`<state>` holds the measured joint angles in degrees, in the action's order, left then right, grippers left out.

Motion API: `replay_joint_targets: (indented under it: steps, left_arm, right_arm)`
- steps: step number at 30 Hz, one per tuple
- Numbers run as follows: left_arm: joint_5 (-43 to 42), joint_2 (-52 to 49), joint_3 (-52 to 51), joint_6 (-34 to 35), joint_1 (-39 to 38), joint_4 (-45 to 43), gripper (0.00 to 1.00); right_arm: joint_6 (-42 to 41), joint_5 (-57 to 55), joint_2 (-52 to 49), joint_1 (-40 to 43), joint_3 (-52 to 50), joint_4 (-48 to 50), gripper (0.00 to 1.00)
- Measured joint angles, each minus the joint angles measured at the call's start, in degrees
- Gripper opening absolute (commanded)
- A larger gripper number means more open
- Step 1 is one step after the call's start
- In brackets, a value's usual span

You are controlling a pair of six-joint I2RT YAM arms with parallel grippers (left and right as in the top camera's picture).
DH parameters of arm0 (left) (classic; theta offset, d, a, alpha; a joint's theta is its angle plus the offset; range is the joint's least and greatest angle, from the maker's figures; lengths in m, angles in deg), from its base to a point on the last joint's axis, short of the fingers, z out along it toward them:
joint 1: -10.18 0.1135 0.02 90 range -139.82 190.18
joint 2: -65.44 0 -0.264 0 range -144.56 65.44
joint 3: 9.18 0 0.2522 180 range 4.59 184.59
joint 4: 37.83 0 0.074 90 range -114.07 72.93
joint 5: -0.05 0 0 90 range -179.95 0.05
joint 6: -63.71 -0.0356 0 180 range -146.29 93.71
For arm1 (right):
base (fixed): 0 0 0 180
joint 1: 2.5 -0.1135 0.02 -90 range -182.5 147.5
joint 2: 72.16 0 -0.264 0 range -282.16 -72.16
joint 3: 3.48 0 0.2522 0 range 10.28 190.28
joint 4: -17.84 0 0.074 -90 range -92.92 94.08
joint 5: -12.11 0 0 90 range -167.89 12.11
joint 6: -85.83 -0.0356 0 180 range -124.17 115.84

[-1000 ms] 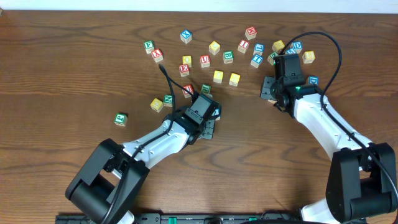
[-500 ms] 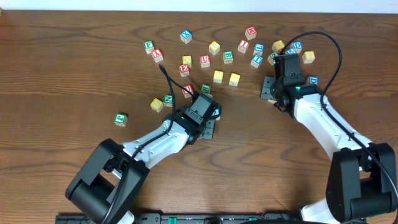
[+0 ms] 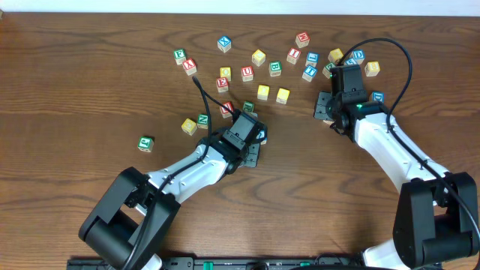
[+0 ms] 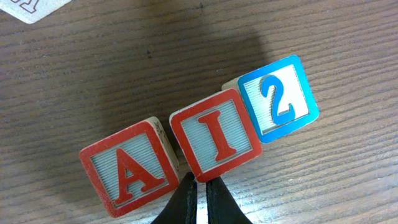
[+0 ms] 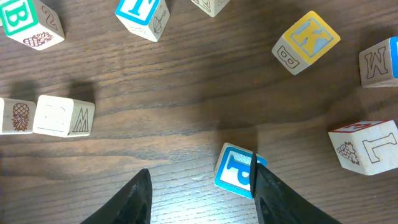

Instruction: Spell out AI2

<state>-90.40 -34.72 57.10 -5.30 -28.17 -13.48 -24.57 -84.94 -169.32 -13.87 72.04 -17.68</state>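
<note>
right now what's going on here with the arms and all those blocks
The A cube, I cube and 2 cube lie side by side in a row reading AI2, so the word looks spelled. The left pincer is shut, holding nothing, its tips right at the I cube's edge. The right pincer hangs open and empty over the scattered blocks, with a blue P block next to one finger.

- From above, the left arm (image 3: 210,159) largely covers the A cube (image 4: 127,171), I cube (image 4: 216,134) and 2 cube (image 4: 278,98).
- One finger (image 5: 267,193) of the right gripper (image 5: 199,163) hides part of the blue P cube (image 5: 233,168).
</note>
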Motion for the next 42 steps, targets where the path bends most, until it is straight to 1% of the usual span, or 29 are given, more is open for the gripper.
replay_joint_targets:
  steps: [42]
  left_arm:
    - [1.22, 0.00, 0.00, -1.53, -0.31, -0.55, 0.07]
  right_arm:
    - [0.00, 0.00, 0.00, 0.00, 0.00, 0.00, 0.48]
